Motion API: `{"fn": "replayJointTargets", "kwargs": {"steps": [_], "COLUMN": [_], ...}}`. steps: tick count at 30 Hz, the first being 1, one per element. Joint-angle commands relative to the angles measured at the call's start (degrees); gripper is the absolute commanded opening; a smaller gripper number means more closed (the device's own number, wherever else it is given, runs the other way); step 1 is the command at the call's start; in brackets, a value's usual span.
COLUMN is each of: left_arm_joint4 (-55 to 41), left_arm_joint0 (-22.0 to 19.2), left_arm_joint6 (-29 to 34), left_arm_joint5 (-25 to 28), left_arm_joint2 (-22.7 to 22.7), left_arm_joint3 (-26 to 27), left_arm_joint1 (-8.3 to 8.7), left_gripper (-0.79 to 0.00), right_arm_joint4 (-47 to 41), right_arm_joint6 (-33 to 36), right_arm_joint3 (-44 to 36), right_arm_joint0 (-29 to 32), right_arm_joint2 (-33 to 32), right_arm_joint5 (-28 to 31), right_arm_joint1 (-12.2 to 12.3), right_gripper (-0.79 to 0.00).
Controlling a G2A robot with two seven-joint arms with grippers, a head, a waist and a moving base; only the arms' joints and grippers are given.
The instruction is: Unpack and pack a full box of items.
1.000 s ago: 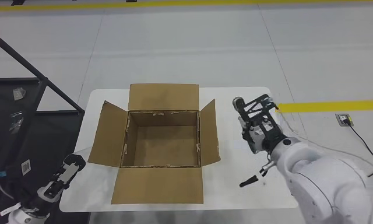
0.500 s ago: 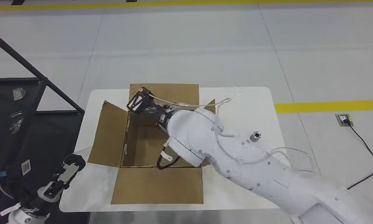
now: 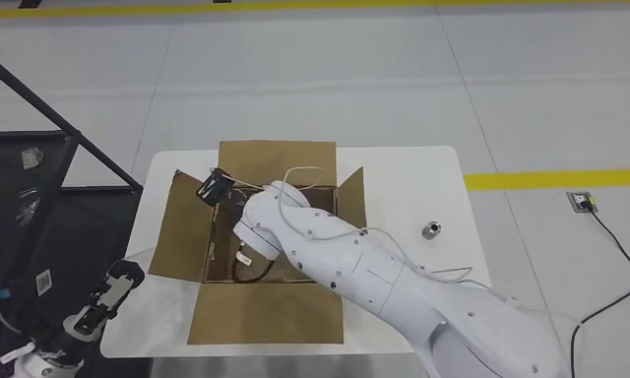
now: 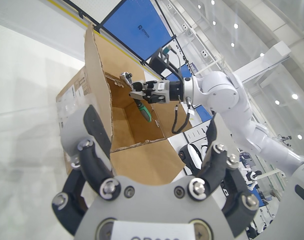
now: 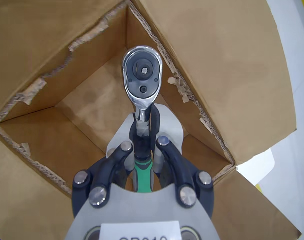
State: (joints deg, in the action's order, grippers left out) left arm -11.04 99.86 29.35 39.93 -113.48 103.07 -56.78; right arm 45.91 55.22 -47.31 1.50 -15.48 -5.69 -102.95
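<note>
The open cardboard box (image 3: 276,161) stands on the white table (image 3: 413,171) with all flaps folded out. My right gripper (image 3: 217,188) hangs over the box's far-left corner, shut on a ratchet wrench (image 5: 142,76) with a chrome head and green handle. In the right wrist view that gripper (image 5: 144,123) holds the wrench by its neck above the inside of the box (image 5: 204,51). The left wrist view shows the wrench (image 4: 144,112) tilted down into the box (image 4: 96,58). My left gripper (image 4: 154,136) is open, off the table's front-left corner (image 3: 118,278).
A small metal socket (image 3: 430,229) stands on the table to the right of the box. A dark rack (image 3: 39,181) stands at the left beside the table. The right arm's white links stretch across the box and its right flap.
The right arm has swung from the table's right side across the box to its far-left corner, carrying the wrench. The socket on the right now shows. The left arm has stayed put.
</note>
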Motion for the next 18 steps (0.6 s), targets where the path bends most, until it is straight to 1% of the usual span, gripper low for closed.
{"fn": "replayJointTargets", "kwargs": {"steps": [1,7,9,10,13,18], "left_arm_joint4": [0.0,0.0,0.0,0.03,0.88,1.46], "left_arm_joint0": [0.0,0.0,0.0,-0.05,-0.02,1.14], "left_arm_joint6": [0.0,0.0,0.0,-0.1,-1.13,-2.41], "left_arm_joint5": [0.0,0.0,0.0,-0.1,-0.7,-1.32], "left_arm_joint2": [0.0,0.0,0.0,0.05,0.25,0.01], "left_arm_joint3": [0.0,0.0,0.0,0.16,2.13,4.19], "left_arm_joint1": [0.0,0.0,0.0,-0.01,-0.17,-0.46], "left_gripper": [0.0,0.0,0.0,0.0,0.0,0.0], "right_arm_joint4": [0.0,0.0,-1.13,-2.41,-3.62,-3.46], "right_arm_joint6": [0.0,0.0,-1.87,-3.65,-10.0,-19.0], "right_arm_joint3": [0.08,0.08,2.32,3.51,7.55,15.05], "right_arm_joint0": [0.0,0.0,1.6,2.55,4.87,7.73], "right_arm_joint2": [0.0,0.0,-1.15,-2.19,-3.96,-4.36], "right_arm_joint5": [0.0,0.0,-0.84,-0.23,3.64,13.92], "right_arm_joint1": [-0.01,-0.01,0.24,0.42,0.9,0.5], "right_gripper": [-0.785,-0.785,-0.785,-0.785,-0.785,-0.785]}}
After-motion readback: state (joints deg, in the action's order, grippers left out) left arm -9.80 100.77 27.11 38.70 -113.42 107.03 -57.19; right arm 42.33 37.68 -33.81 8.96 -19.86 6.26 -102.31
